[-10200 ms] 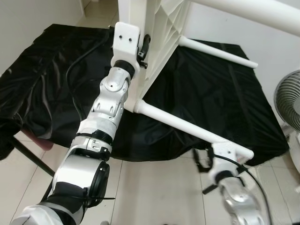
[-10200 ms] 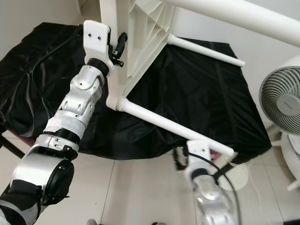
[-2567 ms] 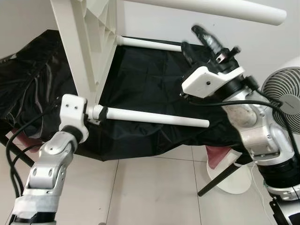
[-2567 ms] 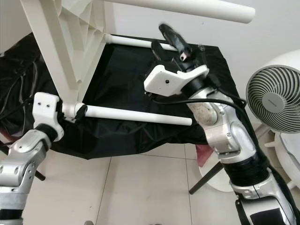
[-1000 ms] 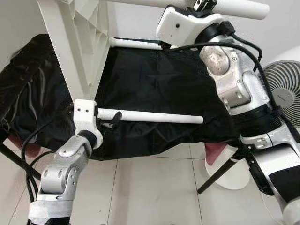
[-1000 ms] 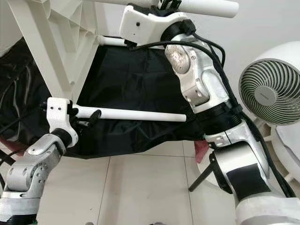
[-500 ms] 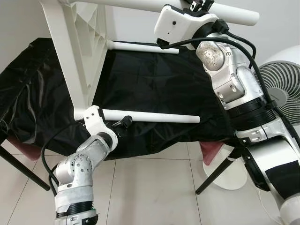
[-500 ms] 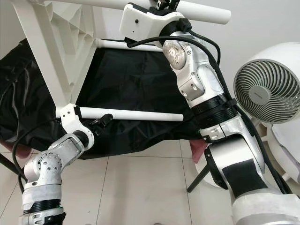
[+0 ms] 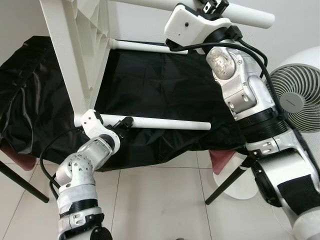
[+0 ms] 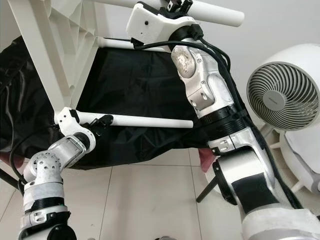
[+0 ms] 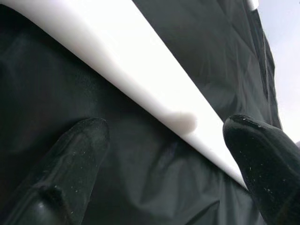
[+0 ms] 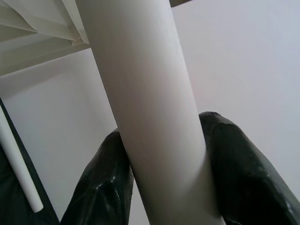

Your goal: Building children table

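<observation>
Table-turning step: right pincer (image 12: 161, 159) clamps upper white plastic table leg (image 9: 250, 14); left pincer (image 11: 164, 154) open astride lower white leg (image 9: 165, 123), apparently untouched. Next: keep turning the table.

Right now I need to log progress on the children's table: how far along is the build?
Done: three white legs show fitted to the tipped tabletop. In hand: the right gripper is clamped on the upper leg; the left gripper is open beside the lower leg, not gripping it. Left: the fourth leg can't be confirmed, and the table must be stood upright off the black sheet.
</observation>
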Tool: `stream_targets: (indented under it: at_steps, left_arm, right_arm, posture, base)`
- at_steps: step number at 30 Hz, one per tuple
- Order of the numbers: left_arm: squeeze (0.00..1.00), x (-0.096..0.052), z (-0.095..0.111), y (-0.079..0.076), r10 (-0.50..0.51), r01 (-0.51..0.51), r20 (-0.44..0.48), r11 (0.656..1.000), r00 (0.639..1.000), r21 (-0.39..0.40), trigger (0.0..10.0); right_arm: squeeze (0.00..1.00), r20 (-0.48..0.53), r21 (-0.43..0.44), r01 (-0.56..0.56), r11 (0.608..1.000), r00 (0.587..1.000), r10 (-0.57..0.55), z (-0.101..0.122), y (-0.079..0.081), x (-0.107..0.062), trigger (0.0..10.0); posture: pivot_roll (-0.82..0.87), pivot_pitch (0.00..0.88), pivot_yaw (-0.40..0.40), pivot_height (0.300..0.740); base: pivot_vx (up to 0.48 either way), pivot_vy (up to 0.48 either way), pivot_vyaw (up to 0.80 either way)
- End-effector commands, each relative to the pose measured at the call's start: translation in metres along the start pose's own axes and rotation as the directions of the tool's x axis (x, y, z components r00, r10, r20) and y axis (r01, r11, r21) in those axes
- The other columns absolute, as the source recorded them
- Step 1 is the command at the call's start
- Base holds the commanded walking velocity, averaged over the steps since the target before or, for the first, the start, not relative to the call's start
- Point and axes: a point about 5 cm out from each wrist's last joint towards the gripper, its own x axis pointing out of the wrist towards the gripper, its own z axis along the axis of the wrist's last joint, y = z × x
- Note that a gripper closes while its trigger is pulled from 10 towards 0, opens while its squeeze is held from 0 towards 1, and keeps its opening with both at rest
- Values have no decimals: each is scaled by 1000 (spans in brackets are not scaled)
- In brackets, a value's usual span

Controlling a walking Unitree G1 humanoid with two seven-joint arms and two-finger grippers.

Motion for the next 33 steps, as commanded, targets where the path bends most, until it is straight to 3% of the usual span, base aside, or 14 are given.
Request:
stream_targets:
  at_steps: [1, 6, 8, 9, 13, 15, 18, 19, 25, 28, 29, 30, 31, 33]
  left_arm:
    - [0, 3, -3, 3, 14, -15, -18, 999, 1000, -36, 10000]
    - [0, 10, 1, 1, -3, 2, 24, 1000, 1000, 7, 10000]
    - [0, 10, 1, 1, -3, 2, 24, 1000, 1000, 7, 10000]
    - [0, 16, 4, 4, 10, -10, 40, 1000, 999, 12, 10000]
    - [0, 20, 11, 7, 8, -9, 71, 1000, 997, 21, 10000]
    - [0, 21, 16, 8, 15, -21, 93, 998, 996, 62, 10000]
    - [0, 20, 29, 6, 15, -69, 153, 933, 988, 353, 10000]
    - [0, 21, 32, 4, 2, -66, 159, 915, 987, 397, 10000]
    - [0, 22, 38, -2, -38, -38, 172, 908, 984, 418, 10000]
    - [0, 23, 53, -5, -102, -29, 193, 814, 976, 580, 10000]
    - [0, 23, 53, -5, -102, -29, 193, 814, 976, 580, 10000]
    - [243, 22, 54, -6, -128, 3, 173, 810, 977, 586, 10000]
    - [878, 21, 56, -8, -174, 55, 134, 783, 976, 620, 10000]
    - [878, 20, 58, -8, -192, 71, 122, 768, 974, 637, 10000]
  right_arm:
    - [0, -93, 327, 310, 893, 951, -296, -5, -39, -4, 0]
    - [0, -85, 366, 387, 846, 919, -384, -4, -54, -9, 0]
    - [0, -85, 366, 387, 846, 919, -384, -4, -54, -9, 0]
    - [0, -94, 410, 416, 812, 904, -416, -3, -59, -13, 0]
    - [0, -91, 444, 427, 788, 896, -434, -1, -61, -18, 0]
    - [0, -107, 477, 433, 765, 892, -438, -2, -60, -20, 0]
    - [0, -121, 553, 436, 710, 885, -450, -2, -58, -28, 0]
    - [0, -120, 571, 431, 699, 886, -447, -2, -57, -30, 0]
    - [0, -78, 604, 387, 697, 899, -432, 2, -52, -33, 0]
    - [0, 7, 562, 335, 757, 913, -409, 11, -47, -33, 0]
    - [0, 7, 562, 335, 757, 913, -409, 11, -47, -33, 0]
    - [0, 5, 566, 334, 754, 913, -408, 11, -47, -33, 0]
    - [0, 2, 564, 335, 755, 914, -407, 11, -47, -34, 0]
    - [0, 0, 565, 335, 754, 914, -406, 11, -47, -34, 0]
  posture:
    - [-104, 93, 25, 740]
    - [-101, 94, 18, 740]
    - [-101, 94, 18, 740]
    - [-102, 93, 18, 740]
    - [-102, 93, 18, 740]
    - [-109, 94, 24, 740]
    - [-111, 94, 25, 740]
    - [-111, 94, 25, 740]
    - [-111, 94, 25, 740]
    - [-105, 97, 26, 740]
    - [-105, 97, 26, 740]
    - [-105, 97, 26, 740]
    - [-106, 96, 30, 740]
    - [-106, 96, 30, 740]
  base:
    - [0, 0, 0]
    - [0, 0, 0]
    - [0, 0, 0]
    - [0, 0, 0]
    - [0, 0, 0]
    - [0, 0, 0]
    - [0, 0, 0]
    - [0, 0, 0]
    - [0, 0, 0]
    - [0, 0, 0]
    - [0, 0, 0]
    - [0, 0, 0]
    - [0, 0, 0]
    - [0, 0, 0]
